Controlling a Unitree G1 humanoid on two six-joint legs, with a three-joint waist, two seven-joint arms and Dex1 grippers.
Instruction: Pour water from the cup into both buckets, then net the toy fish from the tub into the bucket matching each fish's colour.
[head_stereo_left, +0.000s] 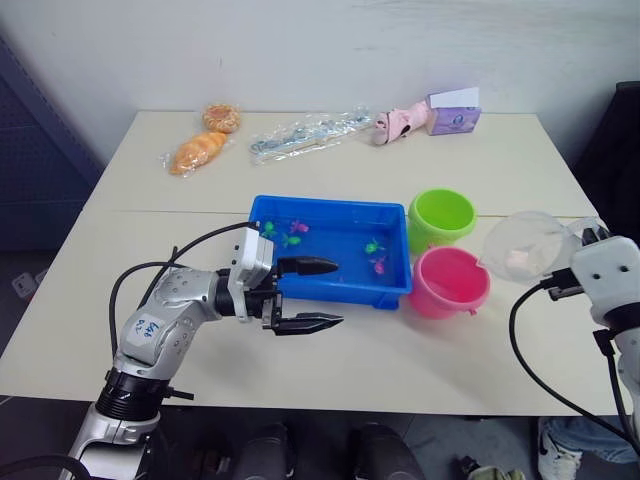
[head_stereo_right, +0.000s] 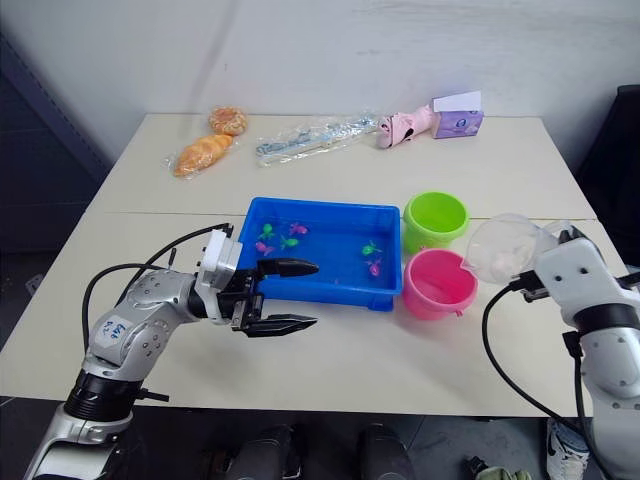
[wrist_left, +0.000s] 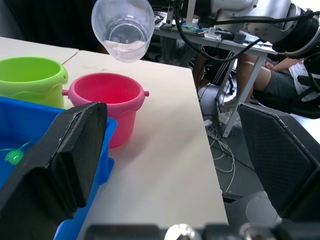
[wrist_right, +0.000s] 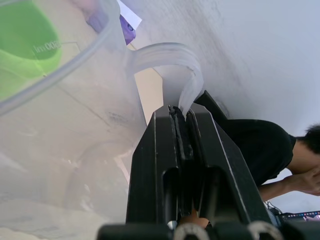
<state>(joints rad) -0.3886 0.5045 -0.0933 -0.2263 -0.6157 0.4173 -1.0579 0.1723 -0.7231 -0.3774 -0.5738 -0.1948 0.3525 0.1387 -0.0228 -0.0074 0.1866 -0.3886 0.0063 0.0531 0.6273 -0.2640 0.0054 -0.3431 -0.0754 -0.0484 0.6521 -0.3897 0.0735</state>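
Note:
My right gripper (wrist_right: 180, 116) is shut on the handle of the clear cup (head_stereo_left: 525, 245). The cup is tipped on its side in the air, just right of the pink bucket (head_stereo_left: 450, 282), with its mouth towards the buckets. The lime green bucket (head_stereo_left: 441, 217) stands behind the pink one. Both touch the right end of the blue tub (head_stereo_left: 330, 204). Several tiny green and pink toy fish (head_stereo_left: 371, 246) lie in the tub. At the tub's front left edge my left gripper (head_stereo_left: 325, 294) is open and holds nothing.
Along the table's back edge lie two bagged breads (head_stereo_left: 198, 150), a clear plastic packet (head_stereo_left: 305, 133), a pink toy (head_stereo_left: 400, 122) and a purple box (head_stereo_left: 453, 117). A person (wrist_left: 280, 82) sits beyond the table's right side, by another table with cables.

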